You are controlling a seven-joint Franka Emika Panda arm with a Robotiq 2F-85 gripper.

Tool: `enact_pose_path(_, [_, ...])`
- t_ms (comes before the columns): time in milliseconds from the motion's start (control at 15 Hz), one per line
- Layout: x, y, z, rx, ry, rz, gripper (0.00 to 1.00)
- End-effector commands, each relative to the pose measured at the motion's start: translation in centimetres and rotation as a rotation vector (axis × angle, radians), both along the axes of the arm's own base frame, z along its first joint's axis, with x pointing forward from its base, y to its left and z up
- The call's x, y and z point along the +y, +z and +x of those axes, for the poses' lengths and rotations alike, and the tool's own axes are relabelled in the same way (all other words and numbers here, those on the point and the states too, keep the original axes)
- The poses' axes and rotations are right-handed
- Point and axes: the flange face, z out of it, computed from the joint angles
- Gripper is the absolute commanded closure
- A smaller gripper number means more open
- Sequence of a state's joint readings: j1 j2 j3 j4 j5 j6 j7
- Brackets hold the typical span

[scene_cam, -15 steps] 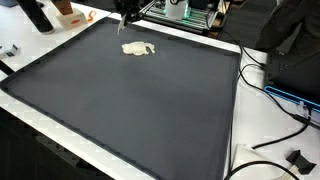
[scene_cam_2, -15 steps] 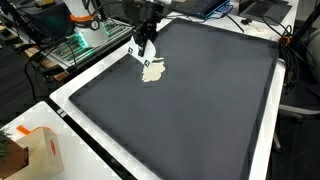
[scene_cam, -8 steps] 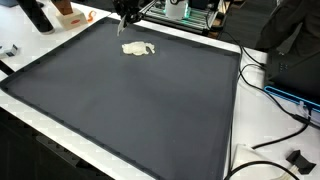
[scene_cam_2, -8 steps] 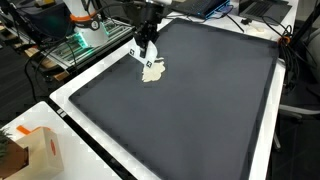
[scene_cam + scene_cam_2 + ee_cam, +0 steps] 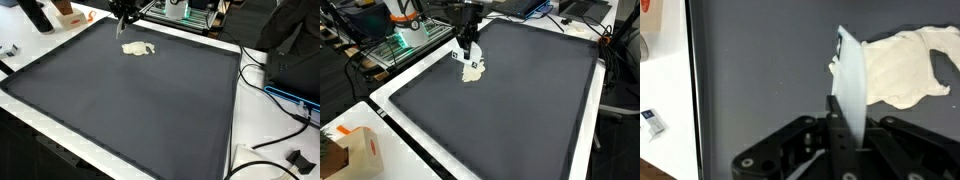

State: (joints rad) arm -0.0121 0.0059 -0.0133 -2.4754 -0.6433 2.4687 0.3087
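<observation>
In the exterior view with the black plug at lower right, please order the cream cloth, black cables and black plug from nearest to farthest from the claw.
Measured from the claw in an exterior view:
1. Cream cloth: just below the claw, on the far part of the dark mat.
2. Black cables: beyond the mat's right edge.
3. Black plug: lower right corner, clearly farthest.

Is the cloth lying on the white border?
No, the cloth lies wholly on the dark mat, near its far edge.

Box (image 5: pixel 355 150) & blk bottle (image 5: pixel 37 14) off mat (image 5: pixel 140 110)
</observation>
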Motion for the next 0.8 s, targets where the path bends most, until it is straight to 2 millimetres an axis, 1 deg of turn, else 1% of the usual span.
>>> enact_pose_path(0, [-1.2, 0.8, -1.0, -0.019, 0.052, 0.078, 0.99])
enact_pose_path(533, [-3.0, 2.6, -1.7, -0.027, 0.095, 0.255, 0.99])
enact_pose_path(733, [-3.5, 3.5, -1.8, -0.03, 0.116, 0.292, 0.99])
